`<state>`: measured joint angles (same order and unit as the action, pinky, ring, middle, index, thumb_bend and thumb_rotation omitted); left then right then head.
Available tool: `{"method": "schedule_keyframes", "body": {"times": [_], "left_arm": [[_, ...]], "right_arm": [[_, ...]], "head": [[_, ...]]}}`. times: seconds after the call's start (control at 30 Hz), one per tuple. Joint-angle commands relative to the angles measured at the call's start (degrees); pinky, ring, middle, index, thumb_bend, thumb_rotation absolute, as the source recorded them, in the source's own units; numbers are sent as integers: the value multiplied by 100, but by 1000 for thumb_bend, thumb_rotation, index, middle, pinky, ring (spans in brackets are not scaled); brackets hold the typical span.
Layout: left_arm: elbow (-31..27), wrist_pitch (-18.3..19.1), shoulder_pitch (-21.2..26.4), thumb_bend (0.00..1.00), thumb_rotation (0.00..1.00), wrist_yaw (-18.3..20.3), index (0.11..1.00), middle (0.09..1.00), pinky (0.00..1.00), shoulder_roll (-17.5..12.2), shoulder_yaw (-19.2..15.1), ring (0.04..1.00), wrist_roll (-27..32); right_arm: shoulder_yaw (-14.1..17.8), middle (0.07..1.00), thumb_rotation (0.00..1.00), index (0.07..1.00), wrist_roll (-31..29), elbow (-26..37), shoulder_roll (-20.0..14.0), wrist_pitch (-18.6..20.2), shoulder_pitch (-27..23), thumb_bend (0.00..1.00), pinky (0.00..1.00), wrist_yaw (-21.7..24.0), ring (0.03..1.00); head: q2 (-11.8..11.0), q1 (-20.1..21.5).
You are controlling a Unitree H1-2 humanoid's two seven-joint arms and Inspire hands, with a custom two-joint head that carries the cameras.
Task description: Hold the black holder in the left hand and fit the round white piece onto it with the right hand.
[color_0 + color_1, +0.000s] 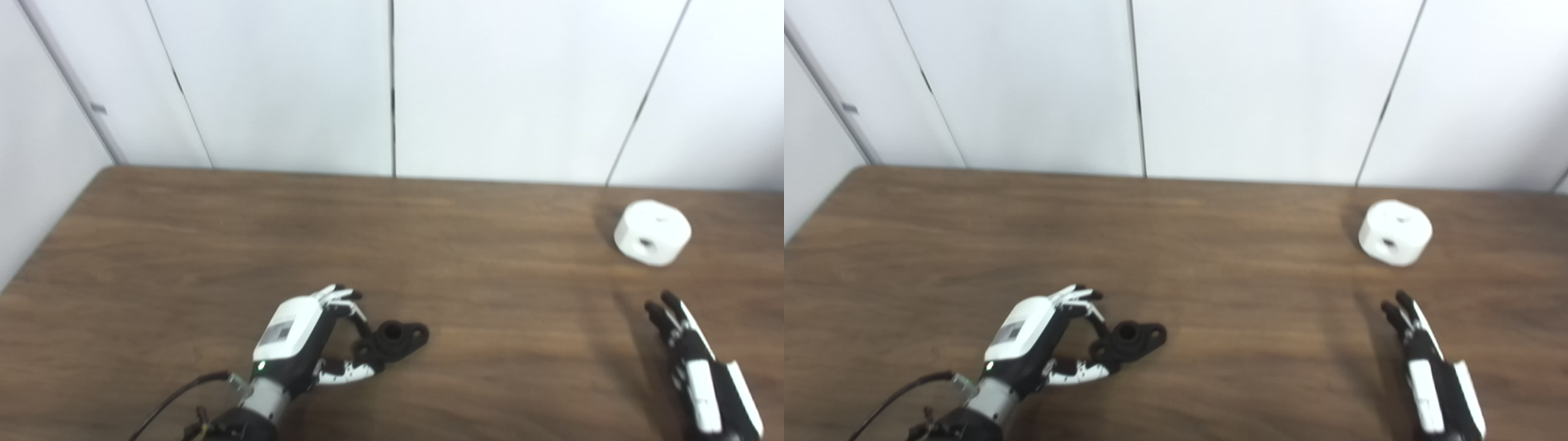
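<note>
My left hand point(306, 343) is low on the table point(184, 245), near its front edge and a little left of the middle. Its fingers point(343, 300) curl over from above and the thumb point(346, 372) reaches in from below, both closing on the near end of the black holder point(392, 342). The holder lies flat on the wood, its raised round collar facing up and its far lug sticking out to the right, clear of my grip. Whether I have it firmly clamped or only pinched at the tip I cannot tell, but fingers and thumb touch it.

My right hand point(698, 367) comes in at the front right corner, fingers straight and slightly apart, pointing toward the back edge and holding nothing. The round white piece point(653, 232) sits ahead of it, near the back right corner, close to the back edge where the table meets the white wall panels point(392, 86). It rests apart from my fingertips, with bare wood between.

Between my two hands the whole middle of the table is bare brown wood, from front edge to back edge. The left side is bare too, running to the left edge and the back left corner.
</note>
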<state>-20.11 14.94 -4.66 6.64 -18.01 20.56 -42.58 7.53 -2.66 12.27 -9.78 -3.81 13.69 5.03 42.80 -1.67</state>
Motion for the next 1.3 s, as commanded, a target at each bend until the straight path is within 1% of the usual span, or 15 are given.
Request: {"method": "schedule_keyframes", "body": {"times": [0.0, 0.07, 0.2, 0.27, 0.37, 0.6, 0.63, 0.87, 0.9, 0.93, 1.07, 1.1, 1.13, 1.2, 1.27], "left_arm": [[1, -19, -127, 505, 52, 469, 492, 846, 874, -68, 205, 920, 16], [-33, -51, -133, 504, 54, 591, 492, 853, 876, -70, 285, 920, 0], [-44, -132, -172, 504, 55, 741, 492, 858, 882, -32, 409, 924, 49], [-9, -285, -191, 503, 55, 732, 492, 855, 883, -50, 479, 920, 22], [53, -408, -223, 503, 56, 721, 492, 847, 887, -52, 552, 913, 20], [253, -618, -243, 502, 56, 696, 492, 844, 887, -77, 571, 921, 30], [293, -648, -247, 501, 56, 689, 492, 845, 887, -75, 567, 923, 35], [460, -742, -275, 500, 54, 662, 493, 847, 878, -10, 514, 921, 150], [469, -738, -277, 500, 54, 678, 493, 848, 884, -1, 501, 924, 177], [447, -688, -276, 499, 54, 740, 493, 849, 886, 5, 483, 925, 220], [341, -475, -276, 500, 54, 962, 493, 853, 891, 9, 445, 938, 326], [315, -443, -275, 500, 53, 1008, 493, 853, 891, 4, 441, 939, 348], [297, -425, -274, 500, 53, 1043, 492, 852, 890, -5, 444, 939, 362], [266, -414, -281, 501, 52, 1099, 492, 851, 888, -20, 443, 937, 393], [240, -375, -287, 501, 51, 1172, 492, 851, 891, -23, 459, 939, 391]], "right_arm": [[-68, 908, 1000, 945, 70, 100, 30, 135, 76, 613, 1000, -6, 956], [-97, 904, 1000, 944, 107, 142, 22, 191, 78, 639, 1000, -47, 956], [-142, 901, 1000, 941, 181, 230, 3, 287, 80, 663, 1000, -80, 948], [-152, 902, 1000, 940, 159, 286, 5, 351, 85, 667, 1000, -81, 951], [-162, 900, 1000, 938, 163, 342, 14, 425, 80, 672, 1000, -108, 955], [-185, 898, 1000, 937, 196, 421, 2, 511, 85, 636, 1000, -132, 944], [-185, 897, 1000, 937, 207, 418, -2, 510, 81, 632, 1000, -135, 943], [-119, 894, 995, 926, 162, 425, 30, 504, 85, 620, 1000, -199, 941], [-111, 890, 969, 919, 167, 426, 37, 490, 88, 608, 1000, -215, 935], [-101, 889, 959, 916, 165, 436, 38, 465, 86, 604, 1000, -229, 932], [-88, 891, 715, 906, 217, 486, 13, 404, 82, 643, 976, -267, 927], [-99, 893, 679, 907, 314, 515, -7, 375, 90, 655, 964, -285, 929], [-119, 893, 649, 908, 485, 543, -40, 329, 101, 664, 951, -317, 927], [-143, 893, 603, 911, 841, 665, -105, 359, 119, 691, 948, -371, 927], [-114, 899, 562, 919, 1070, 769, -154, 443, 106, 714, 962, -414, 931]], "head": [[27, 17], [96, 53], [154, 98], [219, 144], [271, 171], [308, 227], [299, 319], [280, 374], [280, 374], [225, 394], [189, 445], [189, 445], [129, 505], [129, 505], [15, 571]]}}
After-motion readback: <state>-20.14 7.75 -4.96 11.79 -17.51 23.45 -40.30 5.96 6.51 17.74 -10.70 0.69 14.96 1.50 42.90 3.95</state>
